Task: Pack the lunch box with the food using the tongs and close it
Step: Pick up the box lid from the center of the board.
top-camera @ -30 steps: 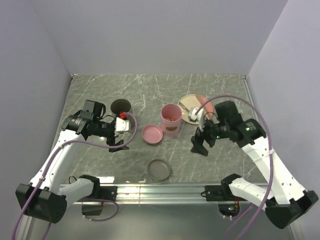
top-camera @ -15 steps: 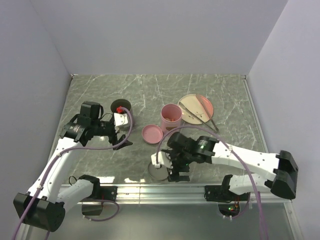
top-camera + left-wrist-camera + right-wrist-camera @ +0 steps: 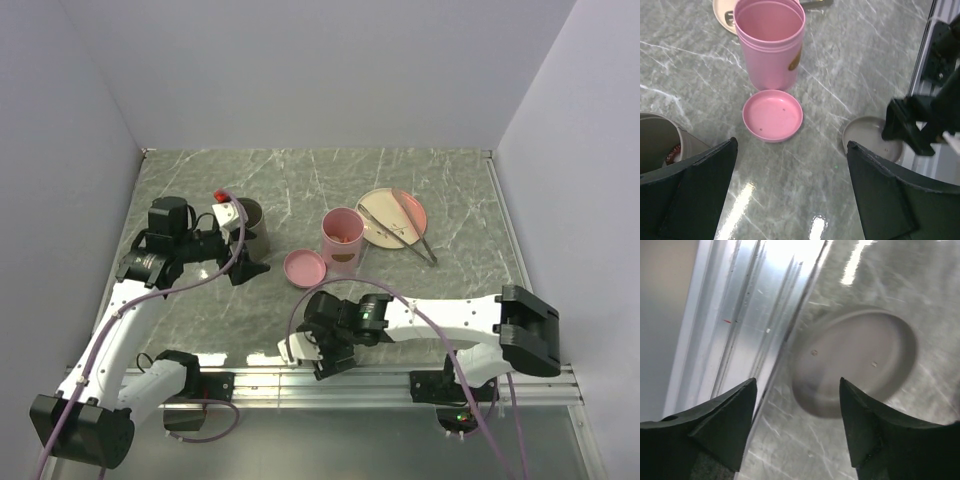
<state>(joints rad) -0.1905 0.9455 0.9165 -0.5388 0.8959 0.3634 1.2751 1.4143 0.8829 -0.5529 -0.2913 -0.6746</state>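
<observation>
Top external view: pink cylindrical lunch box (image 3: 342, 240) stands upright and uncovered mid-table, mouth up, ready to take food. Its round pink lid (image 3: 304, 268) lies flat just left and near of it, apart from the wall and out of the way of the opening. Slim grey metal tongs (image 3: 412, 228) rest across the round cream-and-pink plate (image 3: 375, 210) on the far right. Neither claw holds them, so packing by tongs is not yet in hand.

Left claw (image 3: 790, 145): released, fingers spread wide, nothing between them. It hovers over the grey marbled table (image 3: 300, 180) near the lid. Left wrist view shows a grey cup (image 3: 687, 142) at the left edge with a reddish-brown food piece (image 3: 674, 154) inside. The food supply thus sits within the left arm's reach.

Right claw (image 3: 797, 382): released, fingers apart, grasping nothing. It hangs above a shallow round grey dish (image 3: 855, 360) at the near edge, beside the metal rail (image 3: 740, 315).

Judgement: it is lining up on the dish, probably the cup's cover, to clear it aside.

Whether the lunch box holds any food: yes, some.
</observation>
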